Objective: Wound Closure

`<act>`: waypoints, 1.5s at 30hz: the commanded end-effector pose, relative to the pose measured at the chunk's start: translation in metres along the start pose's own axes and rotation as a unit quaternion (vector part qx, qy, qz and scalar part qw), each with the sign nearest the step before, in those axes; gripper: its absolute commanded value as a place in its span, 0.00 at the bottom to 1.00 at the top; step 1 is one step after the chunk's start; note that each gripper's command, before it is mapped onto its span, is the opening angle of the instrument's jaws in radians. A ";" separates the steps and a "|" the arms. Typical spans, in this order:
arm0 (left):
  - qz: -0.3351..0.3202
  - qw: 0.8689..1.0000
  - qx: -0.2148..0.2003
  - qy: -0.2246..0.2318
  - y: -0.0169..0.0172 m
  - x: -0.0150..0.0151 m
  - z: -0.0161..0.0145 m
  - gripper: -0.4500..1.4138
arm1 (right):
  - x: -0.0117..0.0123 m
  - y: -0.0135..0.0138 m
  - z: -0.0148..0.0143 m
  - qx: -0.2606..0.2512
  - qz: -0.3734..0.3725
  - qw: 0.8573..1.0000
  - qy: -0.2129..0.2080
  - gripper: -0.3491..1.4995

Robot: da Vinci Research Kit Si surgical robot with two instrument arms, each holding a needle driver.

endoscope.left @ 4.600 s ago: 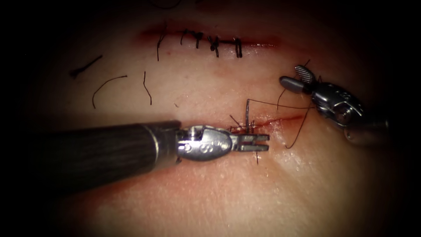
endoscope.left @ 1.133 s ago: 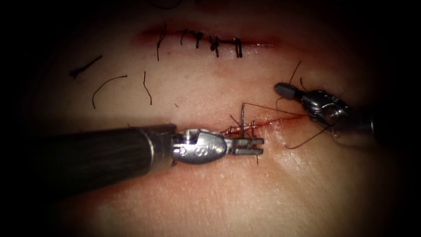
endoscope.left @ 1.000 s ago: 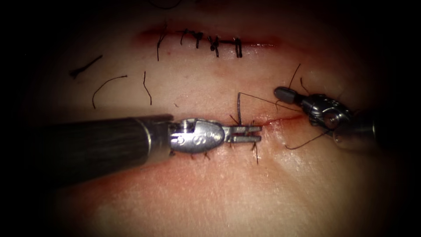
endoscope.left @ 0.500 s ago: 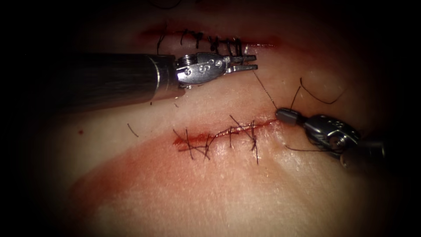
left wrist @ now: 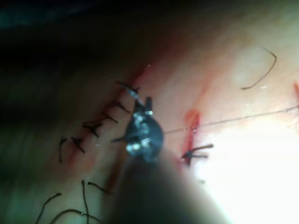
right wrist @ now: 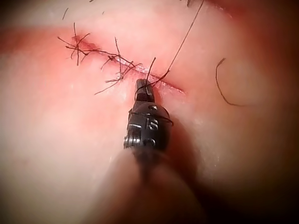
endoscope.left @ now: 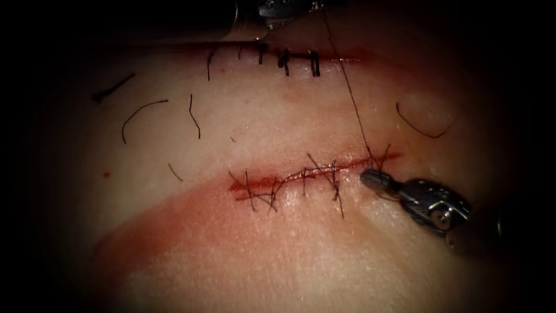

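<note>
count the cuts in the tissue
3: the upper cut, stitched, at the top; the lower cut, stitched, across the middle; another, stitched, beyond the endoscope view's top edge. The left tool, up by the upper cut, and the right tool, at the lower cut's right end, each hold the thread.

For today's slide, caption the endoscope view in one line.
Right claw shut on thread at the cut's right end; taut thread runs up to left tool.

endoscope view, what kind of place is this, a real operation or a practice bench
Most likely a suturing practice bench: a bare slab of tissue carries two stitched cuts, loose cut ends of thread lie scattered, and the right gripper holds taut thread at the lower cut.
</note>
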 end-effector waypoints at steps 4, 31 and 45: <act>0.001 1.000 0.000 0.001 -0.0015 -0.0003 0.0004 0.00 | -0.0022 -0.0010 -0.0006 0.006 -0.001 1.000 -0.001 0.00; 0.012 0.998 0.057 0.008 -0.0131 0.0038 -0.0072 0.00 | -0.0031 -0.0029 -0.0038 0.009 -0.006 0.999 0.042 0.00; 0.017 0.997 0.072 0.011 -0.0149 0.0041 -0.0035 0.00 | -0.0048 -0.0037 -0.0057 0.013 -0.018 0.999 0.048 0.00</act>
